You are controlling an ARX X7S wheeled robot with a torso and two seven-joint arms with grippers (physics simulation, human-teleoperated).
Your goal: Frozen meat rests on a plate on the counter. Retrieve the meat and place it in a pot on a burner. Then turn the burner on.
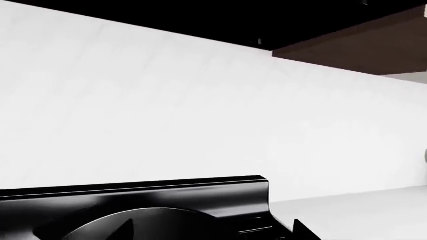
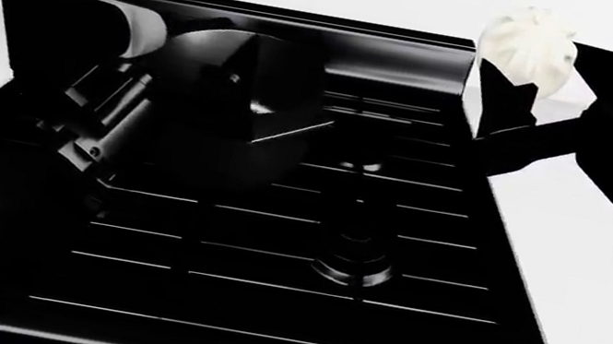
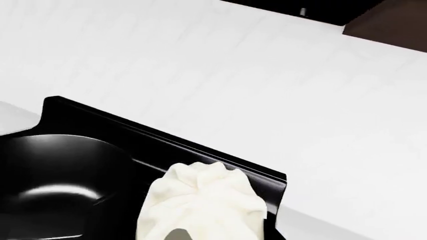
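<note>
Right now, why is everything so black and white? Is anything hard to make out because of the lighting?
Head view: the stove and pot are black on black, so their edges merge; only faint highlights mark the grates. The meat nearly washes out against the bright wall. Right wrist view: the meat shows soft shaded ridges, the pot one glossy glare streak. Left wrist view: mostly flat, shadowless white wall.

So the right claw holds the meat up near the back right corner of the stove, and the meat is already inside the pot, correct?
Not quite. The right claw does hold the meat up near the stove's back right corner, but the meat is not in the pot yet. The head view shows it raised in the air, off to the pot's right.
</note>
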